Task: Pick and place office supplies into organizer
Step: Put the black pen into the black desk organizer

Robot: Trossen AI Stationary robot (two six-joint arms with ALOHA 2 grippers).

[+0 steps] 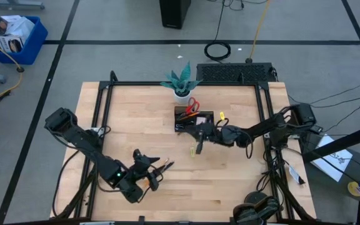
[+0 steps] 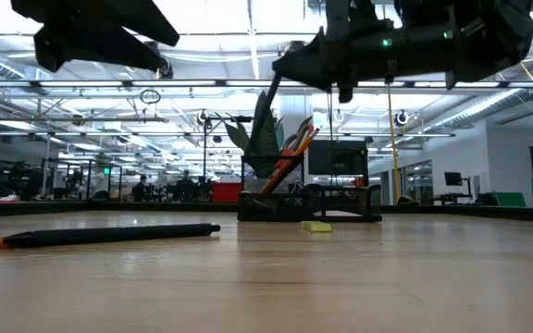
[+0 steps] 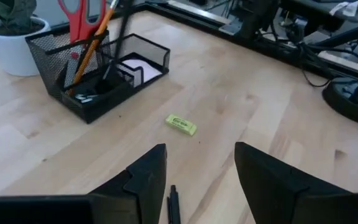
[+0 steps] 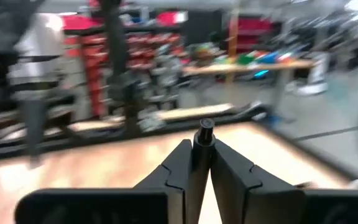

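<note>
Right claw (image 4: 201, 163): closed on a black pen (image 4: 203, 138), raised over the worktop (image 1: 230, 181) just beside the organizer (image 1: 192, 119). Left claw (image 3: 201, 177): open, empty, above a second black pen (image 1: 165, 166) near the worktop's front left. Organizer: black mesh, standing at the worktop's far middle; tall compartment holds red scissors (image 3: 79, 17) and an orange pencil (image 3: 92, 46); low compartment holds a pale pad. Yellow-green eraser (image 3: 181, 124): on the worktop before the organizer. Potted plant (image 1: 181, 81): behind the organizer.
</note>
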